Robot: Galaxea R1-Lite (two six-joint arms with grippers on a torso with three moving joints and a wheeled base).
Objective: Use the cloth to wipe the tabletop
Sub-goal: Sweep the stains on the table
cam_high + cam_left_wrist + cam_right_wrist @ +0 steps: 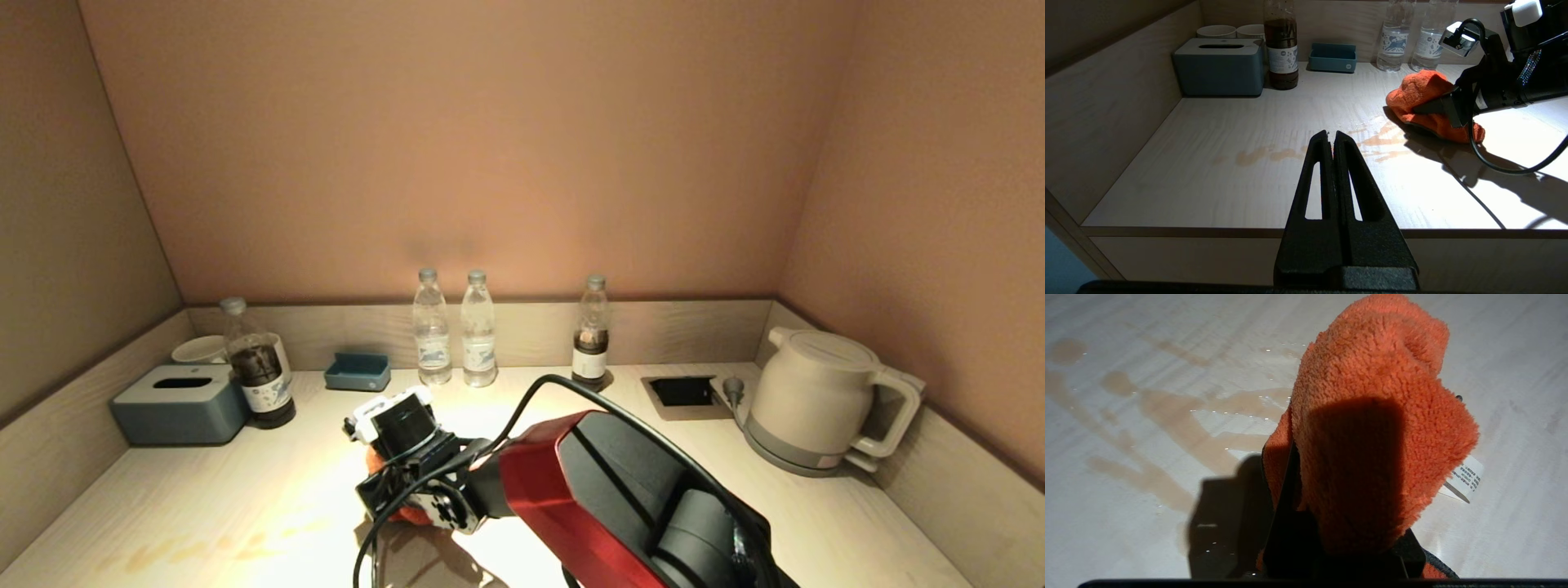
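pale wood-grain tabletop (pixel 245 498) fills an alcove with tan walls, and brownish smears of spilled liquid (pixel 1265 154) streak its near-left part. the right gripper (pixel 1447 108) reaches in from the near right to the middle of the surface, its fingers pinching a bunched orange cloth (pixel 1372 428) that rests on the tabletop just right of the smears; a white tag (pixel 1466 477) hangs from the cloth's edge. the left gripper (pixel 1331 141) hovers over the near edge on the left, fingers pressed together with nothing between them, well apart from the cloth. along the far wall stand a blue tissue box (pixel 180 404), cups (pixel 200 349), a dark bottle (pixel 260 376), a small blue tray (pixel 357 371), two water bottles (pixel 455 331), another bottle (pixel 591 335) and, at far right, a kettle (pixel 816 400).
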